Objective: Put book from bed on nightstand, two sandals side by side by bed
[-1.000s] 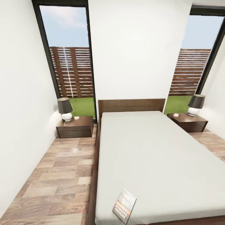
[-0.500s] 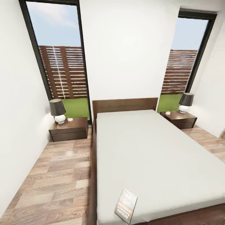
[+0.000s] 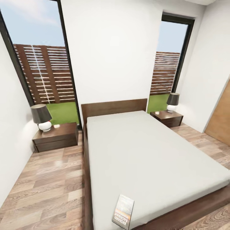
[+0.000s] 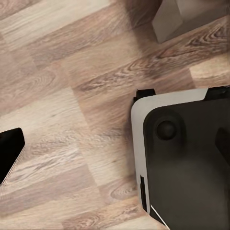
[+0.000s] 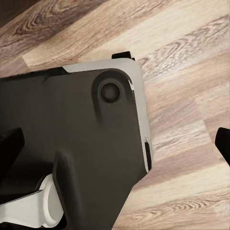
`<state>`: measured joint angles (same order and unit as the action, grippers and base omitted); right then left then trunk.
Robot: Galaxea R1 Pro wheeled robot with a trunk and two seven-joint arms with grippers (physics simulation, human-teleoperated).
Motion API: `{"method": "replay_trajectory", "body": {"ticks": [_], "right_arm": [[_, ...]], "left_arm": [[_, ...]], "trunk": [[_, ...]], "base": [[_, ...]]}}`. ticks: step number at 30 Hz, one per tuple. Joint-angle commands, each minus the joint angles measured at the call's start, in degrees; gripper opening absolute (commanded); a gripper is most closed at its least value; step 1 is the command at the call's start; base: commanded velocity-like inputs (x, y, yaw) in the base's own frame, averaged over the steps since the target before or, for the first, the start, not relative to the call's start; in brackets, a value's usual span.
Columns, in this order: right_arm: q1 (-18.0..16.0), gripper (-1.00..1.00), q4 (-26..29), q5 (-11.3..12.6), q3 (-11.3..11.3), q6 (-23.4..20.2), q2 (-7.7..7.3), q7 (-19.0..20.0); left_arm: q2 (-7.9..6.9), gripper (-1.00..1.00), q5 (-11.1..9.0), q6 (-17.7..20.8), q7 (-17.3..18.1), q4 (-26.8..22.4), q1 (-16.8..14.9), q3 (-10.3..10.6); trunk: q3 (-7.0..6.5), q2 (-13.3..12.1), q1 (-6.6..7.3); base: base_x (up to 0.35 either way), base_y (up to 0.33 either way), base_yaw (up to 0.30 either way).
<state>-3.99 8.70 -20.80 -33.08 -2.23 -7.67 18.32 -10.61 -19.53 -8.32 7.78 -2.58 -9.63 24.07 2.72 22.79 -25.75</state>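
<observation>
Approach step in hand. Book [image 3: 123,211] lies on the bed [image 3: 153,156], near left corner. 2 nightstands: far left [image 3: 56,136], far right [image 3: 166,118]. Gripper states: both open. Next: close in, reach for the book.

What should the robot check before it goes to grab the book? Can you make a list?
1. Book on the bed, near its foot corner: ok.
2. Nothing lying on the book: ok.
3. Space on the left nightstand beside its lamp: ok.
4. Floor along the bed free of obstacles: ok.
5. Grippers open and ready: ok.
6. Sandals located: not ok, none seen here.
</observation>
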Motion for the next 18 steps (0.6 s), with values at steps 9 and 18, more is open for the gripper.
{"method": "replay_trajectory", "body": {"ticks": [9,18], "right_arm": [[-0.05,1.0,0.11,-0.48,-0.42,-0.23,0.05,0.31],[-0.05,1.0,0.17,-0.4,-0.34,-0.23,0.1,0.31]], "left_arm": [[-0.02,1.0,-0.6,-0.2,0.22,0.03,-0.03,0.45],[0.01,1.0,-0.6,-0.2,0.22,-0.03,-0.03,0.45]], "trunk": [[0.13,0.12,-0.04],[0.13,0.12,-0.04]], "base": [[0.096,0.077,-0.291],[0.029,0.024,-0.283]]}}
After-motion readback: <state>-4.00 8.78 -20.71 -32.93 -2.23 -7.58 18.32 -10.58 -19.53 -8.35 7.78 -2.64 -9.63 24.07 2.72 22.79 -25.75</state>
